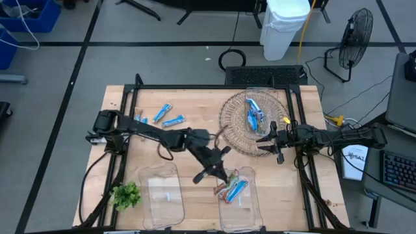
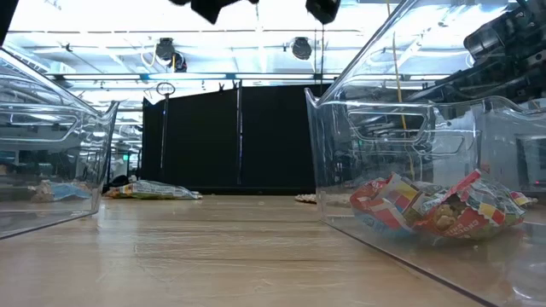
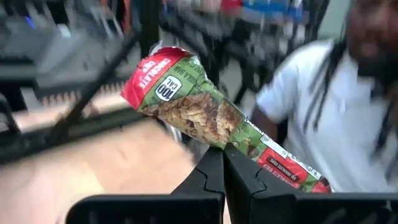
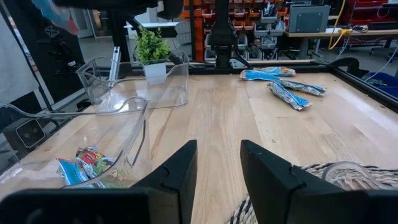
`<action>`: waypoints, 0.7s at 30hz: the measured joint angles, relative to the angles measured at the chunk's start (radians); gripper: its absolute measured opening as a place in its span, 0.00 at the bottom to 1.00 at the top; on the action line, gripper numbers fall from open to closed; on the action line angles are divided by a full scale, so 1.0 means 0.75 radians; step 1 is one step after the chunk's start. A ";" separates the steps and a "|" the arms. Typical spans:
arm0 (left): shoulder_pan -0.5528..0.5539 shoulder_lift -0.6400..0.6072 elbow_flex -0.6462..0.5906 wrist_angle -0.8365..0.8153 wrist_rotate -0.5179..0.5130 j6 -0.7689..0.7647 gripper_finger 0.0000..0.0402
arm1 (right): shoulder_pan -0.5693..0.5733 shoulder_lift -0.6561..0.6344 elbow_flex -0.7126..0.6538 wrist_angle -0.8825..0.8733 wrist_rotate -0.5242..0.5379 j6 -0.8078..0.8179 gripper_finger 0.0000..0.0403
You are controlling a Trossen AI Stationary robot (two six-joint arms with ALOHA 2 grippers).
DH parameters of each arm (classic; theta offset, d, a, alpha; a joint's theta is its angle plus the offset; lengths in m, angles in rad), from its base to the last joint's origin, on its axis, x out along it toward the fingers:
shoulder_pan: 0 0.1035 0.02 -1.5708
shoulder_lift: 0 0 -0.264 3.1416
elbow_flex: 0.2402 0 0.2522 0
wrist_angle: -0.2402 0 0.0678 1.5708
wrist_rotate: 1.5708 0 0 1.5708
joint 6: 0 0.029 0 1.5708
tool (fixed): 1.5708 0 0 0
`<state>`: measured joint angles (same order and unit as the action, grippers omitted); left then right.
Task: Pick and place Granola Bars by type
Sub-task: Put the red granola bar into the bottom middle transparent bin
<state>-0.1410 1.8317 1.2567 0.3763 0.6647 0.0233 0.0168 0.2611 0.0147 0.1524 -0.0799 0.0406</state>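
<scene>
My left gripper (image 1: 218, 177) hangs over the near middle of the table, above the left rim of the right clear bin (image 1: 250, 205), and is shut on a red-green multicoloured granola bar (image 3: 193, 102). That bin holds multicoloured bars (image 2: 435, 209) and a blue one (image 1: 238, 189). Three blue bars (image 1: 168, 116) lie flat on the table at the far left, and they also show in the right wrist view (image 4: 283, 84). More blue bars (image 1: 253, 112) lie in the wicker basket (image 1: 231, 127). My right gripper (image 1: 269, 139) is open and empty at the basket's right edge. My left gripper pinches the multicoloured bar between its two fingers (image 3: 208, 177), a little past the bar's middle (image 3: 235, 142). The fingers lie across the bar, which sticks out to both sides. The bar is lifted clear and tilted.
A second clear bin (image 1: 162, 192) stands at the near left with a green sprig (image 1: 127, 194) beside it. A person in a white shirt (image 3: 311, 112) shows beyond the table in the left wrist view. Bare wood lies between the bins and the basket.
</scene>
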 joint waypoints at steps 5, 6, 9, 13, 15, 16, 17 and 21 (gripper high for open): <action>-0.020 -0.003 0.161 -0.399 0.012 0.251 0.00 | 0.000 0.000 0.000 0.000 0.000 0.000 0.28; -0.019 -0.003 0.165 -0.424 0.010 0.263 0.00 | 0.000 0.000 0.000 0.000 0.000 0.000 0.28; 0.009 0.015 0.160 -0.415 -0.019 0.251 0.00 | 0.000 0.000 0.000 0.000 0.000 0.000 0.28; 0.056 0.107 0.159 -0.212 0.036 0.111 0.00 | 0.000 0.000 0.000 0.000 0.000 0.000 0.28; 0.071 0.170 0.166 -0.121 0.102 0.043 0.00 | 0.000 0.001 0.000 0.000 0.000 0.000 0.28; 0.075 0.202 0.173 -0.085 0.120 0.016 0.00 | 0.000 0.000 0.000 0.000 0.000 0.000 0.28; 0.077 0.229 0.178 -0.073 0.128 -0.003 0.00 | 0.000 0.000 0.000 0.000 0.000 0.000 0.28; 0.076 0.327 0.226 -0.102 0.096 -0.035 0.00 | 0.000 0.000 0.000 0.000 0.000 0.000 0.28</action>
<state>-0.0837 2.0767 1.4260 0.2999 0.7370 -0.0026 0.0169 0.2615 0.0147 0.1524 -0.0799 0.0406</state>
